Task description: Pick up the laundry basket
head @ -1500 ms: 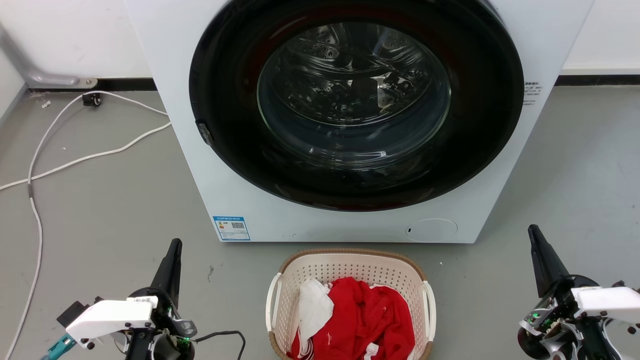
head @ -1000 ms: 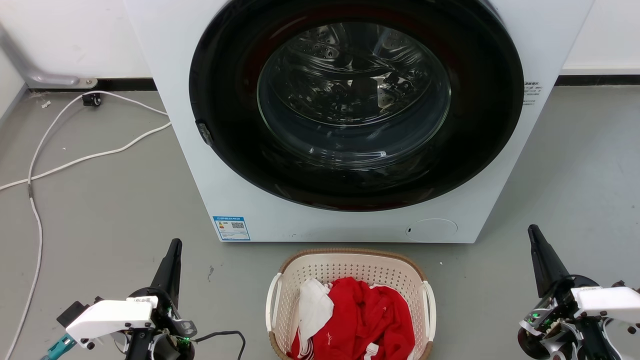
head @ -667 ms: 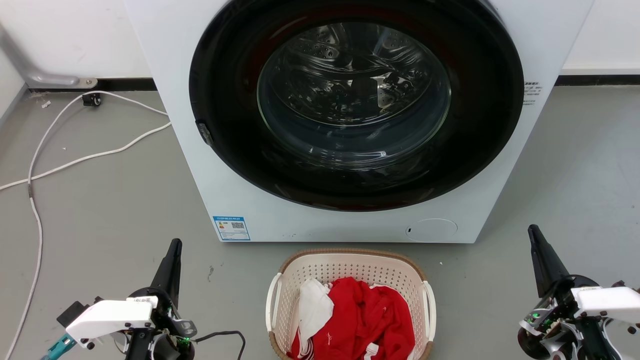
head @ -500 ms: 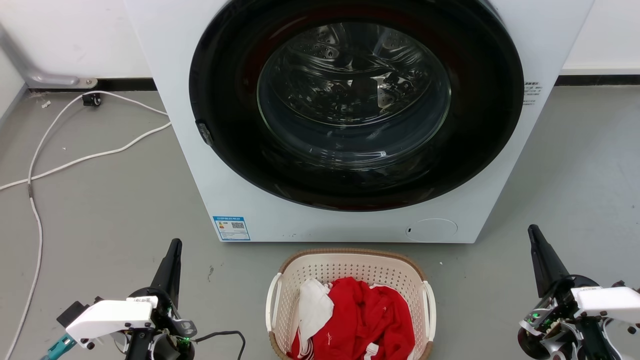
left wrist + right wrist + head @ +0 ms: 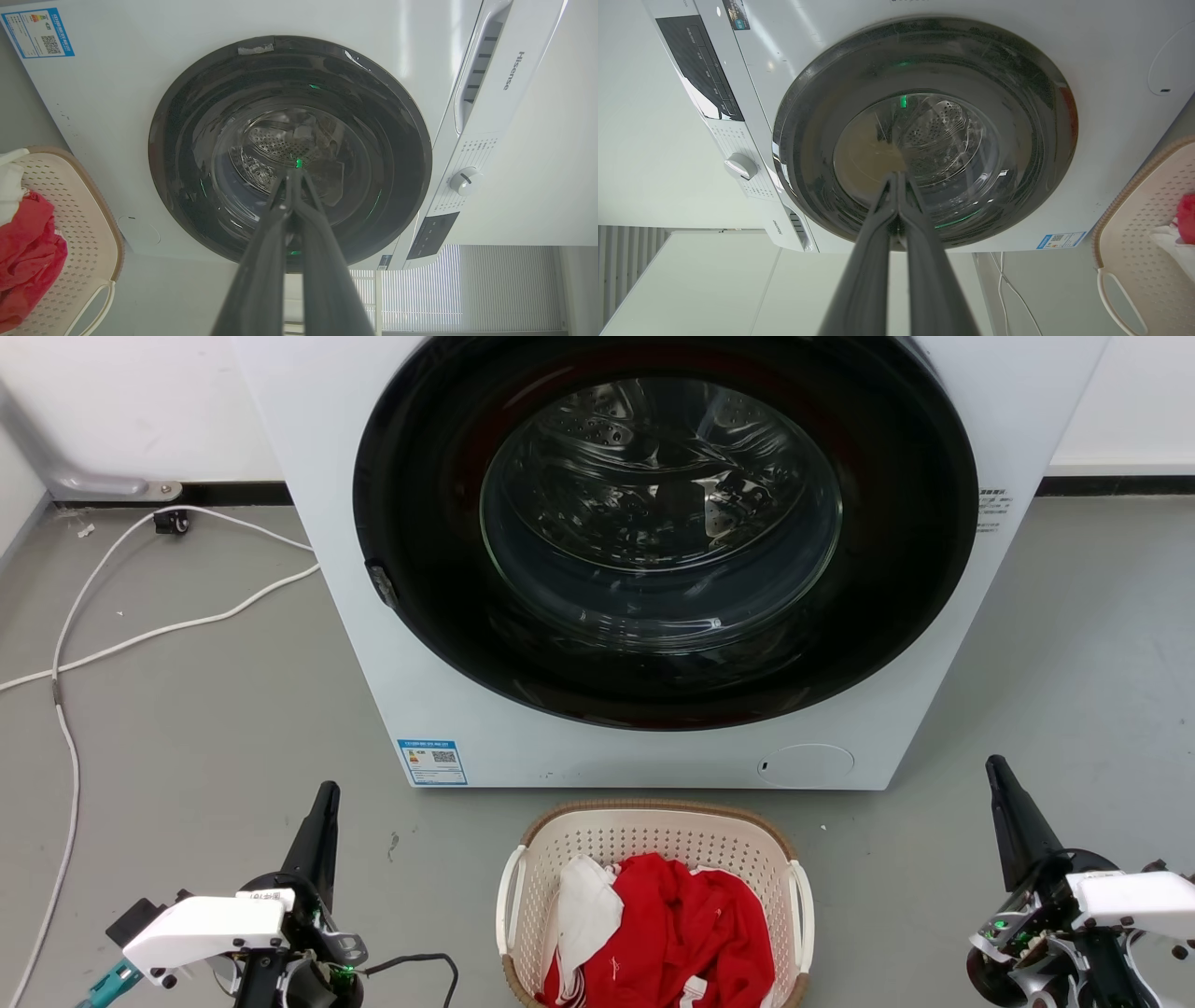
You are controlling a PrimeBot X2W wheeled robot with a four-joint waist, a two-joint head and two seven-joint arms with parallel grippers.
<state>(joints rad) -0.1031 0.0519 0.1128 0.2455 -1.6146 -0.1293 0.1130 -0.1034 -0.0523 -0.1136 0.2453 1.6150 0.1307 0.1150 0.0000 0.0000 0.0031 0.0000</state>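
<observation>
Nothing has moved; the left gripper (image 5: 327,795) and right gripper (image 5: 997,775), both closed and empty, sit well apart either side of the laundry basket (image 5: 653,835); pickup seemingly not begun.

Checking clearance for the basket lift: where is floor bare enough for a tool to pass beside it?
Bare floor lies between the left tool and the laundry basket, bar a black cable nearest the camera, and between the basket and the right tool. The strip between basket and washing machine is tight.
</observation>
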